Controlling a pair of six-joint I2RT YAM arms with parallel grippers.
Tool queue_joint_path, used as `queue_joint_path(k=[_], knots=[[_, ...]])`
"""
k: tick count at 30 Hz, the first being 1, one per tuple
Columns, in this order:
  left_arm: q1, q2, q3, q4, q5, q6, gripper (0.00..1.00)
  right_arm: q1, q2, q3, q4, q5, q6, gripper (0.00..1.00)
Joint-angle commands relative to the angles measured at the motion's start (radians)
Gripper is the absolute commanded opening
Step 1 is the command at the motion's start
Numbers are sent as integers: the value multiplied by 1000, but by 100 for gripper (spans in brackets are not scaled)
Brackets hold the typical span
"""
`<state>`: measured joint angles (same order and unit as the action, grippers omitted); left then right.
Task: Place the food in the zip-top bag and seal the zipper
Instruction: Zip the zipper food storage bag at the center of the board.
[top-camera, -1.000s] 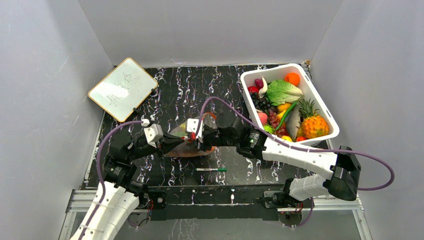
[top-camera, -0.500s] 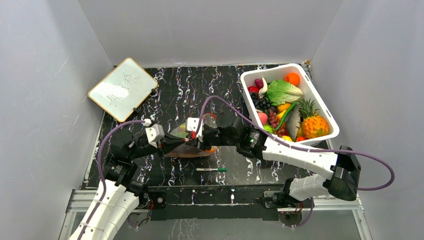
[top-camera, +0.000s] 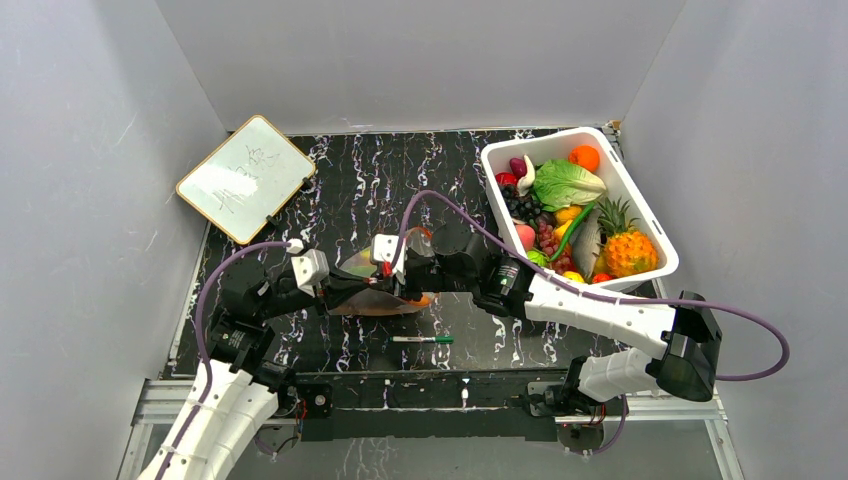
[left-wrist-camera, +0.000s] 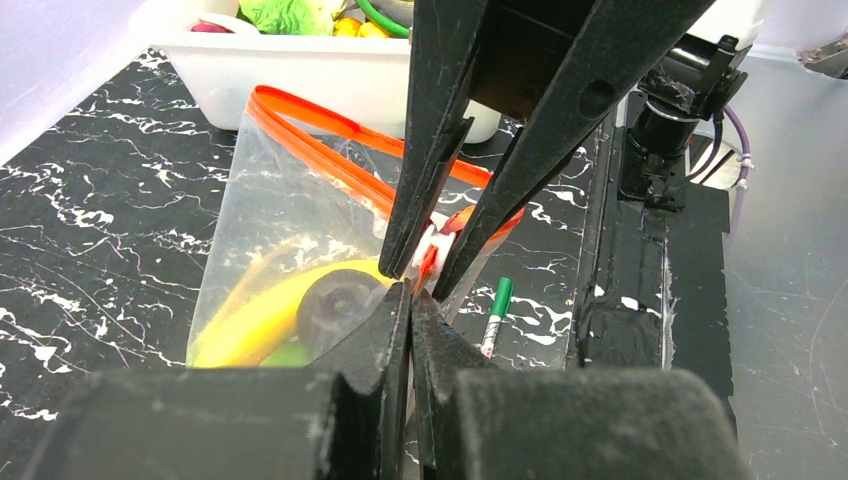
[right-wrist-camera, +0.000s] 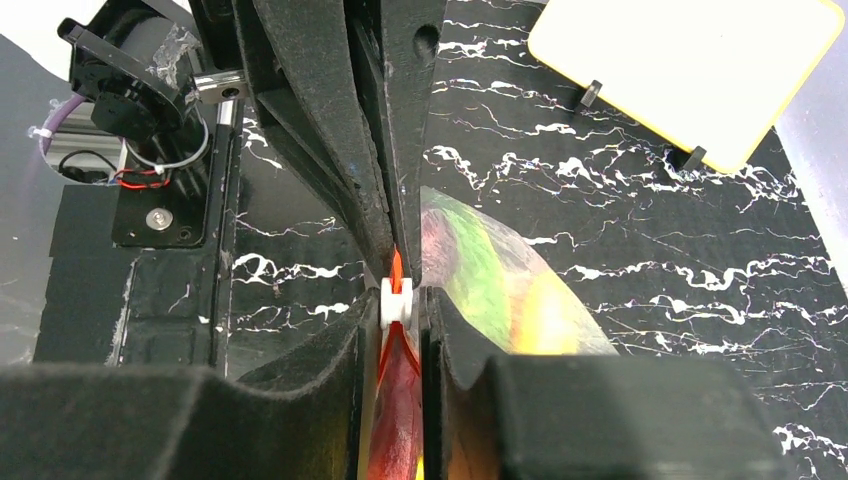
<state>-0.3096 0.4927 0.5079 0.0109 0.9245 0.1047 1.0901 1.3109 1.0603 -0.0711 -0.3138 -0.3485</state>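
Left wrist view puts the zip-top bag (left-wrist-camera: 290, 250) at mid-tabletop (left-wrist-camera: 90, 200), held between my two arms, with yellow and green food (left-wrist-camera: 250, 330) already inside. Its zipper (left-wrist-camera: 320, 140) is the long axis, running from the white tub (left-wrist-camera: 300, 75) side toward my left end effector (left-wrist-camera: 410, 300). The two orange tracks stand apart along that run, so the mouth is unsealed. My right end effector (left-wrist-camera: 436, 255) is pinched narrow on the zipper's white slider (right-wrist-camera: 396, 300). My left is closed on the end of the orange track just beside it. I judge sealing is in hand. Next, the slider should be drawn along the track toward the tub end while my left anchors the corner. A marker pen (left-wrist-camera: 497, 305) lies near.
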Motion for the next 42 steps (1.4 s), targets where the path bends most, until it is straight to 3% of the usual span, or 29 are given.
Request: queue_joint_path(k=[1, 5, 9, 11, 19, 28, 38, 39, 41, 42], knots=[[1, -5, -2, 12, 18, 20, 0, -4, -18, 47, 62, -7, 25, 19], [0, -9, -13, 26, 20, 3, 0, -4, -22, 40, 66, -13, 35, 25], [0, -15, -10, 31, 14, -2, 0, -4, -22, 30, 70, -14, 27, 10], [1, -13, -4, 30, 16, -11, 0, -4, -23, 27, 66, -7, 27, 7], [1, -74, -33, 157, 12, -142, 0, -26, -39, -32, -7, 32, 17, 8], [0, -71, -56, 195, -13, -166, 0, -47, -67, -56, -48, 46, 12, 9], [0, -59, -50, 209, -15, -169, 0, -70, -88, -34, -54, 9, 4, 0], [1, -44, -35, 178, -11, -124, 3, -71, -85, -7, -34, -32, 12, 0], [1, -6, -4, 136, 27, -69, 31, -70, -63, 36, -12, -106, 23, 0], [0, 10, -1, 144, 49, -70, 38, -70, -58, 42, -6, -114, 24, 0]])
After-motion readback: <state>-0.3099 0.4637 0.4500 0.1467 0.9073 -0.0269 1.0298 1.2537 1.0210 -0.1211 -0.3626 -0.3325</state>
